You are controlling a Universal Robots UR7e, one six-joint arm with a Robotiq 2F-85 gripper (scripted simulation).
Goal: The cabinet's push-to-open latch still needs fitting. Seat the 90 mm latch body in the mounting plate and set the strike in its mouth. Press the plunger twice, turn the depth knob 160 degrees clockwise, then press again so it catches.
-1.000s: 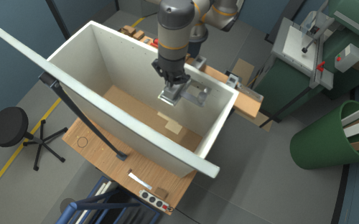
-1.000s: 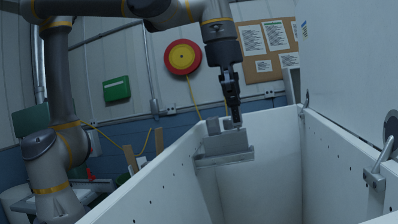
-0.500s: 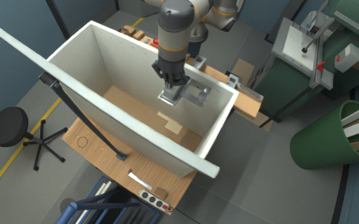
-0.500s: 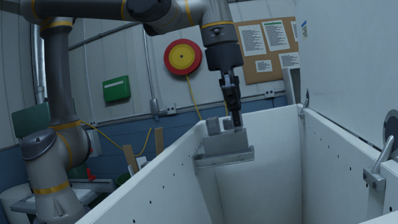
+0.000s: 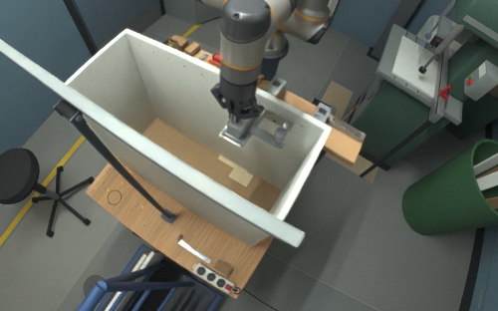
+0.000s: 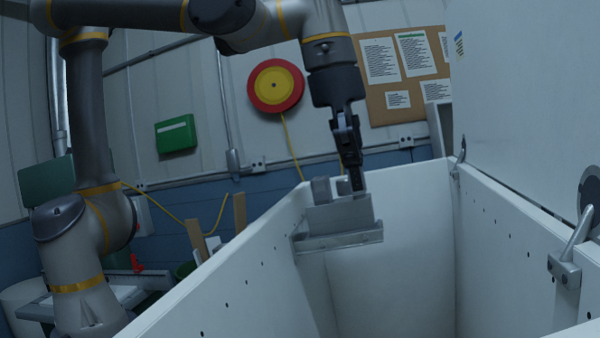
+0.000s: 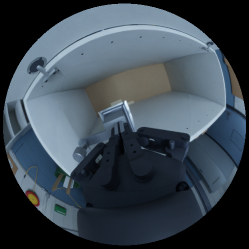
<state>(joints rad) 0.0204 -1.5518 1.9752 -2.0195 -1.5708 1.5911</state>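
Note:
The plunger is hidden under my fingertips on top of the latch body. The grey latch body (image 6: 339, 212) sits in the metal mounting plate (image 6: 336, 239) on the cabinet's back wall, near the top rim. A grey block, perhaps the strike (image 6: 321, 190), stands at its rear. The round depth knob (image 7: 79, 153) sticks out beside it. My gripper (image 6: 358, 190) is closed and holds nothing. Its tips point straight down onto the latch body (image 5: 238, 130).
A blue and white workshop wall with a red-and-yellow hose reel (image 6: 275, 85) stands behind. The white cabinet (image 5: 199, 144) lies open-topped on a wooden bench. Its door (image 5: 124, 134) is propped open at the front by a strut (image 5: 119, 169). A green bin (image 5: 448, 194) stands to the right.

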